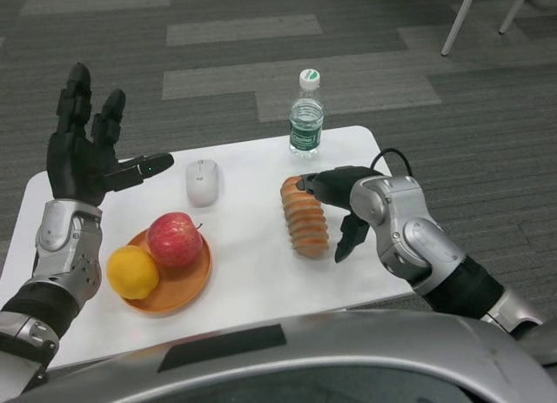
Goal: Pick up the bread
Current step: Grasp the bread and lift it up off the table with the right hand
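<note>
Two hands in view, both mine. Nearest on the left of the white surface (261, 272): an orange plate (178, 290) carrying a lemon-yellow fruit (132, 272) at its left edge and a red apple (174, 238) just behind, the two touching. My left hand (83, 155) is raised above the surface's left end, palm facing in, fingers (74, 98) spread wide and upright, thumb pointing toward the middle; it holds nothing.

Right of centre lies the bread (305, 216), a ridged brown loaf, long axis running near to far, resting flat on the surface. My right hand (344, 203) hovers at its right side: upper fingers (318, 184) curl over the far end of the loaf, another finger hangs down just beside its near end. The fingers only hover over the far end; the grip has not closed. The loaf is not lifted.

Further back, a white computer mouse (202, 182) sits between the plate and the far edge. Farthest, at the rear edge, a water bottle (306, 114) stands upright, white cap, green label. Grey carpet (261, 55) lies beyond.
</note>
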